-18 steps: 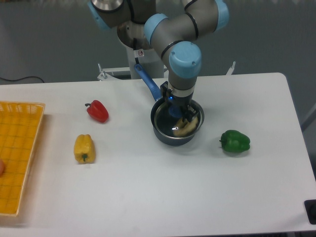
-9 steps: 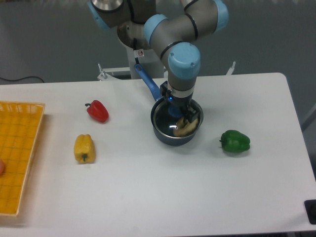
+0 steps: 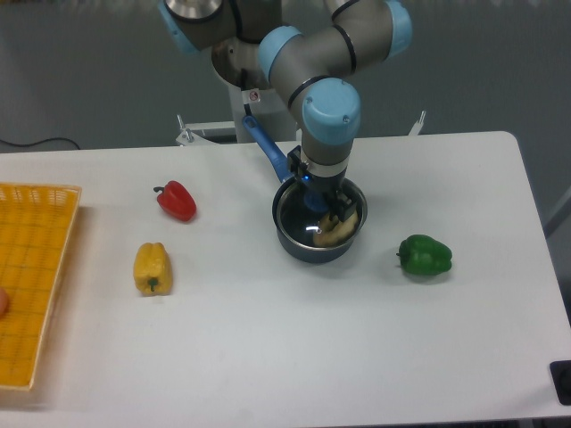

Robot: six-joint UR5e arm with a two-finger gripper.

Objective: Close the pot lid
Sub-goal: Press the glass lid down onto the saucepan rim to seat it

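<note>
The pot [image 3: 319, 228] sits on the white worktop [image 3: 294, 339] a little right of centre, its bright blue handle running out toward eleven o'clock, under the arm. The lid [image 3: 303, 221] lies on top of the pot: its glass shows a pale reflection, and a light, yellowish thing is seen through it on the right side of the pot. The blue knob at the lid's centre is partly hidden by the gripper [image 3: 321, 203], which comes straight down from the arm's blue-capped wrist onto the middle of the lid. The jaws stand either side of the knob, but whether they clamp it or stand apart cannot be told from this view.

From the pot, a green pepper [image 3: 425, 255] lies at about four o'clock, near but not touching. A red pepper [image 3: 177, 200] lies at nine o'clock, well apart, and a yellow pepper [image 3: 152, 267] lies at about eight o'clock, below the red one. At the far left edge of the worktop is a yellow mesh basket [image 3: 31, 276], cut off by the picture's edge. A small dark object [image 3: 562, 382] shows at the worktop's lower right corner.
</note>
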